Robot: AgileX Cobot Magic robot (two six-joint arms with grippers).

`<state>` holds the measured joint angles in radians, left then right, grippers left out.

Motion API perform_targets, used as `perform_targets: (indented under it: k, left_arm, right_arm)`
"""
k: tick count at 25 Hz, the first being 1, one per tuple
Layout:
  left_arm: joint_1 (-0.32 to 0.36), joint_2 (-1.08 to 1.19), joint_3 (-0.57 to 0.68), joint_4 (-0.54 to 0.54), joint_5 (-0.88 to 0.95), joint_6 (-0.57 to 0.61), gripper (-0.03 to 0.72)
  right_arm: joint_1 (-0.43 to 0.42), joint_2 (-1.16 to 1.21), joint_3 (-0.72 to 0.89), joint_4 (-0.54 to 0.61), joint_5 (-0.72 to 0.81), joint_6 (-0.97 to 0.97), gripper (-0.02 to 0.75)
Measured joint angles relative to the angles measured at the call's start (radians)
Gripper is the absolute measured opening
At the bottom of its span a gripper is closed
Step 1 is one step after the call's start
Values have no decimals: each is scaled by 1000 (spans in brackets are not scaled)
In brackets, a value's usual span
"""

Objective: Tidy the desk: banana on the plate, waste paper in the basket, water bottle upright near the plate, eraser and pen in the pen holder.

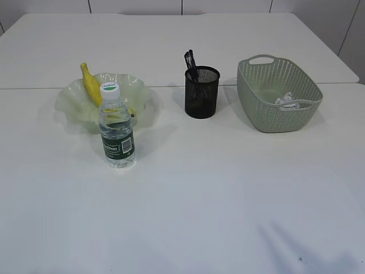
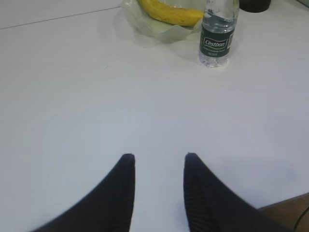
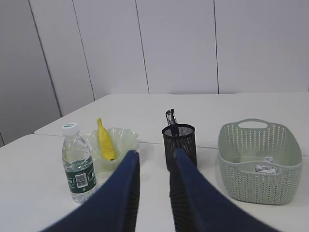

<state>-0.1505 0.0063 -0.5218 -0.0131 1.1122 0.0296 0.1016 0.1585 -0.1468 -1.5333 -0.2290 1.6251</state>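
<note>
Bottle (image 1: 117,129) upright beside plate (image 1: 71,103) (banana (image 1: 91,84) on it).

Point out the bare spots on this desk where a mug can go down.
Free: the wide table front, below the water bottle; also the gap between pen holder and basket. Crowded: bottle against the plate holding the banana.

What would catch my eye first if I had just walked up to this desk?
Probably the yellow banana lying in the frilly pale green plate at the left, with an upright water bottle just in front. To the right stand a black mesh pen holder with pens and a green basket holding crumpled paper.
</note>
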Motion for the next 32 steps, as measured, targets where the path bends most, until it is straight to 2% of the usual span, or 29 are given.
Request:
perform_targets:
  k: [6, 26, 32]
  left_arm:
    - [0, 0, 0, 0, 0, 0, 239]
    - [0, 0, 0, 0, 0, 0, 239]
    - [0, 0, 0, 0, 0, 0, 239]
  right_arm:
    - [0, 0, 0, -48, -28, 26, 167]
    - [0, 0, 0, -73, -70, 46, 167]
    - [0, 0, 0, -132, -70, 100, 167]
